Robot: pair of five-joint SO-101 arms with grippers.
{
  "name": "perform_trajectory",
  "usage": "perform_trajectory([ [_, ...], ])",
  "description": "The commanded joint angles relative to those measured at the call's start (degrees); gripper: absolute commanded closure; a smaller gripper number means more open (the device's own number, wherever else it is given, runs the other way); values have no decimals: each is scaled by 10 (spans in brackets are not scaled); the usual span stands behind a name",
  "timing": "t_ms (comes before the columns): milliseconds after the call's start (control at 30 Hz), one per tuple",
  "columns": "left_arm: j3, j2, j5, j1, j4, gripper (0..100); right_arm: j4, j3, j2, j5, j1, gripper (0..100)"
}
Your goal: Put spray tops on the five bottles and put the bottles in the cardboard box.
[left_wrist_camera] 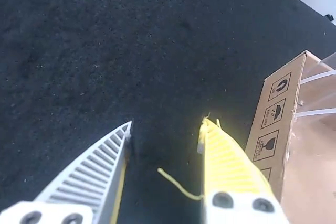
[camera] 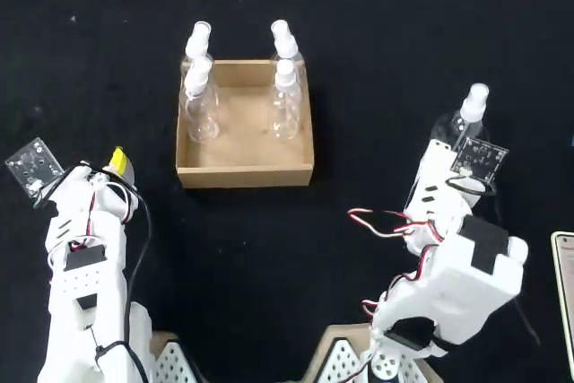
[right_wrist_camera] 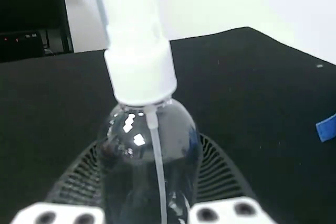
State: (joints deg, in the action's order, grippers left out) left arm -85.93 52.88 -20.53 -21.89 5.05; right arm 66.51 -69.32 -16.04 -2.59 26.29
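We see the black table (camera: 359, 42) carrying everything, with the two white arms rising from its near edge. The left arm (camera: 85, 266) and the right arm (camera: 466, 275) stand well apart. Between and beyond them sits the open cardboard box (camera: 244, 172). Four clear bottles (camera: 202, 109) stand upright inside it, two towards the back wall and two just in front of them, each wearing a white spray top (camera: 197, 73).

The fifth bottle (right_wrist_camera: 152, 150) stands well to the right of the box, also capped with a spray top (right_wrist_camera: 139, 56). We find the right jaws closed around its clear body, one on either side.

The left jaws are spread apart with nothing between them. Their grey finger (left_wrist_camera: 100, 171) and yellow finger (left_wrist_camera: 226, 166) hang over bare table, near the box's left wall.
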Motion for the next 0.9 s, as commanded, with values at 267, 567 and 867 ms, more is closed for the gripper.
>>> perform_trajectory([
  [267,9,16,-2,-3,-13,819,14,22,-4,-4,10,962],
  [567,10,16,-2,-3,-13,819,17,8,-2,-5,9,953],
  [867,11,16,-4,-3,-14,819,17,4,0,-5,-6,822],
])
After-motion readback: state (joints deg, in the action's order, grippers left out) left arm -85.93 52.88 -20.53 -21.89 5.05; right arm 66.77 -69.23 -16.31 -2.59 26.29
